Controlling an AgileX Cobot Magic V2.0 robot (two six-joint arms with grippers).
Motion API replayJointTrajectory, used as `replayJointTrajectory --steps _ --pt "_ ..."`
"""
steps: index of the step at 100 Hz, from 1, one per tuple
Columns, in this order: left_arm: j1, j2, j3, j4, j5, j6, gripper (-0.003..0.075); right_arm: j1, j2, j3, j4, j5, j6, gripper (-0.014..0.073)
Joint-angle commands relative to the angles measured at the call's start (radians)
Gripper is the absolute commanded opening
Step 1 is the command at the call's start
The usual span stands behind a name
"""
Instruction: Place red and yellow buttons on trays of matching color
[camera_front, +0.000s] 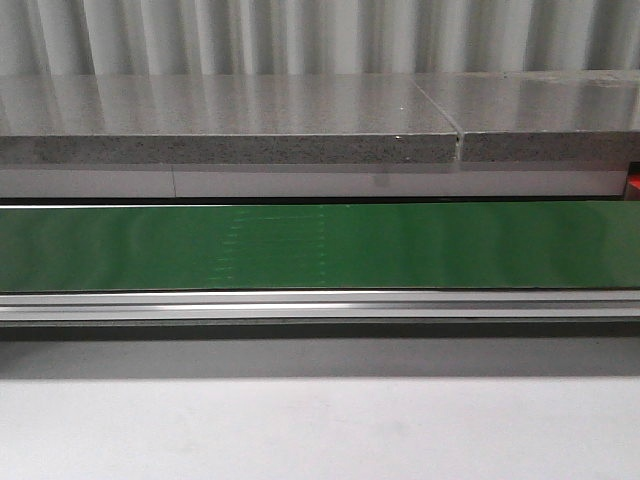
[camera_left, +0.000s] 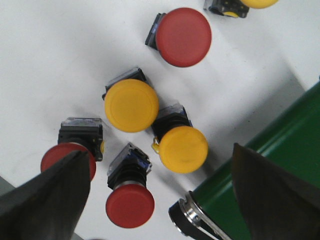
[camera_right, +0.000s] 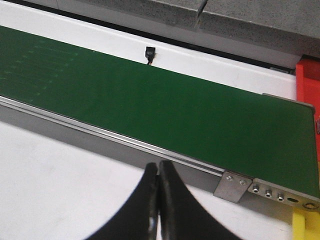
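In the left wrist view several push buttons lie on the white table. A red button (camera_left: 130, 205) lies between my open left gripper's (camera_left: 160, 175) fingers (camera_left: 47, 200). Another red button (camera_left: 67, 157) is partly behind one finger, and a third red one (camera_left: 183, 37) lies farther off. Two yellow buttons (camera_left: 131, 105) (camera_left: 183, 149) lie side by side, and the edge of another yellow one (camera_left: 257, 2) shows at the frame border. My right gripper (camera_right: 159, 172) is shut and empty over the white table beside the green belt (camera_right: 150, 105). A red tray edge (camera_right: 307, 82) and a yellow piece (camera_right: 305, 227) show past the belt's end.
The green conveyor belt (camera_front: 320, 245) runs across the front view, with a metal rail (camera_front: 320, 305) in front and a grey stone shelf (camera_front: 230, 120) behind. The belt's end roller (camera_left: 195, 220) lies close to the buttons. No gripper shows in the front view.
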Motion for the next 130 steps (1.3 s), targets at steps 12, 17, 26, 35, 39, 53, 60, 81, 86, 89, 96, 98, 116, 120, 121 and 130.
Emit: replayJointTrajectory --steps 12,17,26,35,39,53,60,81,86,89,96,98,116,120,121,130 --pt "0.004 0.025 -0.069 0.01 0.035 -0.013 0.0563 0.003 0.008 -0.022 0.005 -0.065 -0.011 -0.0066" --pt "0.004 0.038 -0.07 0.01 0.035 -0.013 0.0563 0.003 0.008 -0.022 0.005 -0.065 -0.011 -0.0066" --pt "0.004 0.059 -0.07 0.01 0.04 -0.013 0.0563 0.003 0.008 -0.022 0.005 -0.065 -0.011 -0.0066" --pt "0.004 0.073 -0.07 0.01 0.036 -0.013 0.0563 0.003 0.008 -0.022 0.005 -0.066 -0.011 -0.0066" --pt "0.004 0.079 -0.07 0.011 0.036 -0.013 0.0563 0.003 0.008 -0.022 0.005 -0.066 -0.011 -0.0066" --pt "0.004 0.099 -0.07 0.028 0.04 -0.013 0.0563 0.003 0.008 -0.022 0.005 -0.066 -0.011 -0.0066" --pt "0.004 0.106 -0.07 0.033 0.041 -0.013 0.0563 0.003 0.008 -0.022 0.005 -0.066 -0.011 -0.0066" --pt "0.004 0.121 -0.07 0.033 0.039 -0.017 0.0563 0.003 0.008 -0.022 0.005 -0.066 -0.011 -0.0066" --pt "0.004 0.121 -0.07 0.033 0.036 -0.017 0.0563 0.003 0.008 -0.022 0.005 -0.066 -0.011 -0.0066" --pt "0.004 0.121 -0.07 0.039 0.033 -0.017 0.0563 0.003 0.008 -0.022 0.005 -0.066 -0.011 -0.0066" --pt "0.006 0.121 -0.07 0.057 0.033 -0.03 0.0563 0.003 0.008 -0.022 0.005 -0.066 -0.011 -0.0066" --pt "0.006 0.121 -0.07 0.063 0.033 -0.033 0.0563 0.003 0.008 -0.022 0.005 -0.066 -0.011 -0.0066" --pt "0.006 0.121 -0.07 0.066 0.033 -0.035 0.0563 0.003 0.008 -0.022 0.005 -0.066 -0.011 -0.0066" --pt "0.006 0.121 -0.07 0.066 0.033 -0.035 0.0561 0.003 0.008 -0.022 0.005 -0.066 -0.011 -0.0066" --pt "0.006 0.121 -0.07 0.066 0.033 -0.035 0.056 0.003 0.008 -0.022 0.005 -0.066 -0.011 -0.0066" --pt "0.006 0.121 -0.07 0.059 0.033 -0.035 0.0544 0.003 0.008 -0.022 0.005 -0.066 -0.011 -0.0066"
